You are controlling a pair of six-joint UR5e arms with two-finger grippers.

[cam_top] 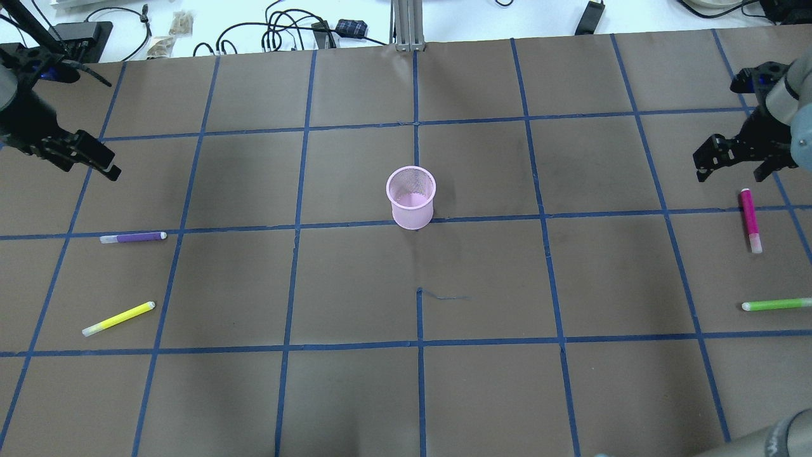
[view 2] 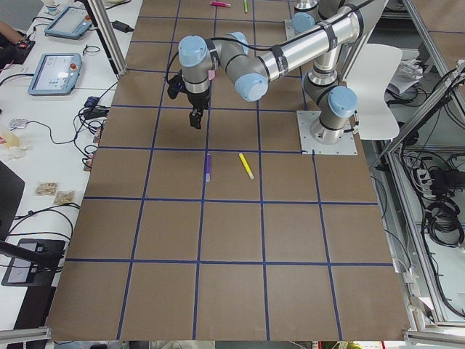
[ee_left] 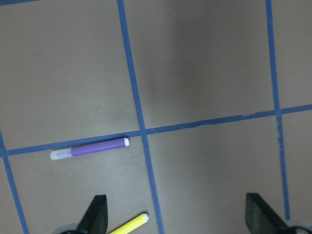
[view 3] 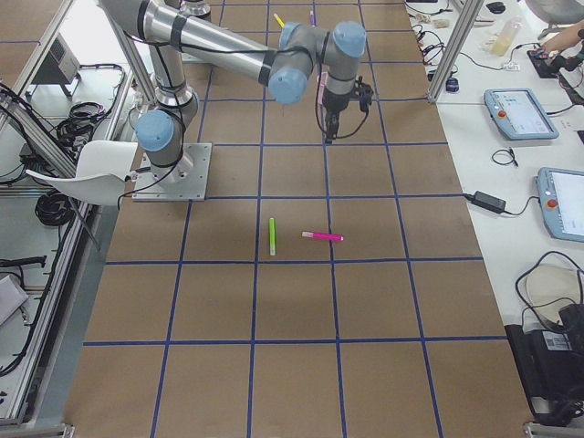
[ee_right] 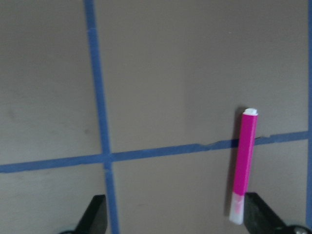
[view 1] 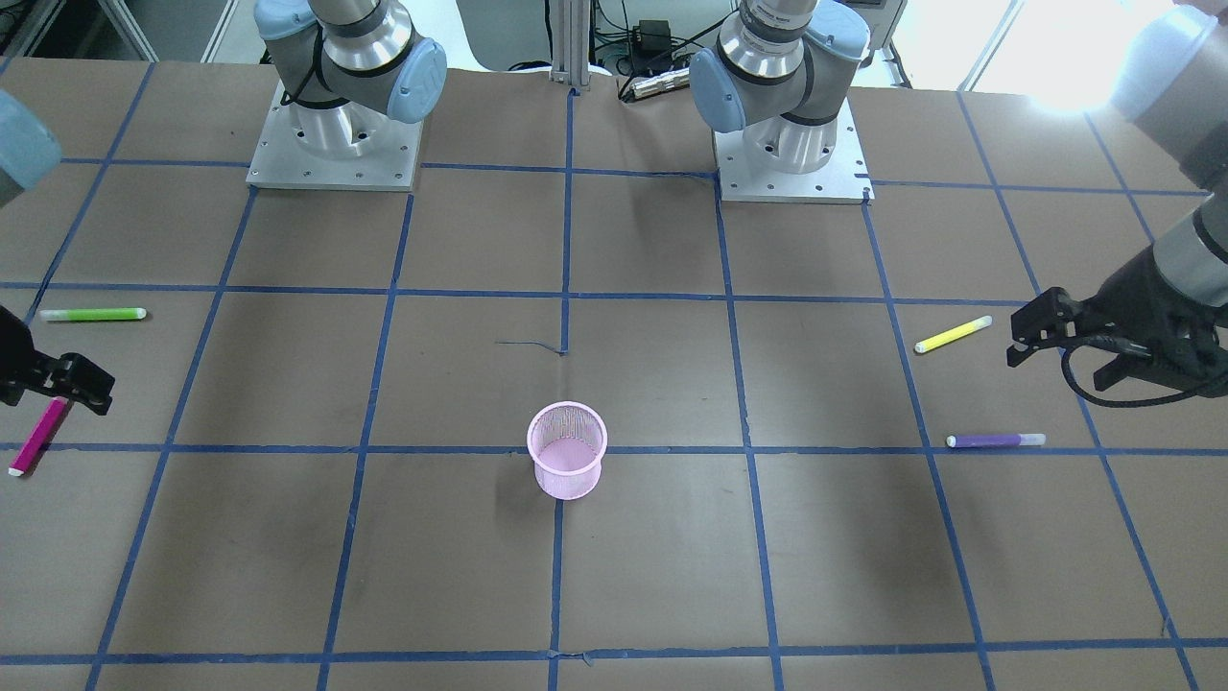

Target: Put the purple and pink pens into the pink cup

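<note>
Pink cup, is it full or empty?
Empty. Overhead, the pink cup shows a bare bottom; the purple pen and pink pen lie on the table.

Brown desk [cam_top: 355, 393] gridded in blue tape [cam_top: 419, 346], white chair [view 2: 379, 80] parked behind, teach pendant [view 3: 520, 89] and power brick [view 3: 484, 199] on white side bench [view 3: 511, 265].

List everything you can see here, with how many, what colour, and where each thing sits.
pink cup: one, pink mesh, upright and empty at the table's centre
purple pen: one, purple, flat on the robot's left side
yellow pen: one, yellow, left side, nearer the robot
pink pen: one, magenta, flat on the right side
green pen: one, green, right side, nearer the robot
table: one, brown, blue tape grid
cables: several, black, beyond the far edge
left tool: one, black, open, above the table beyond the purple pen
right tool: one, black, open, just beyond the pink pen
</note>
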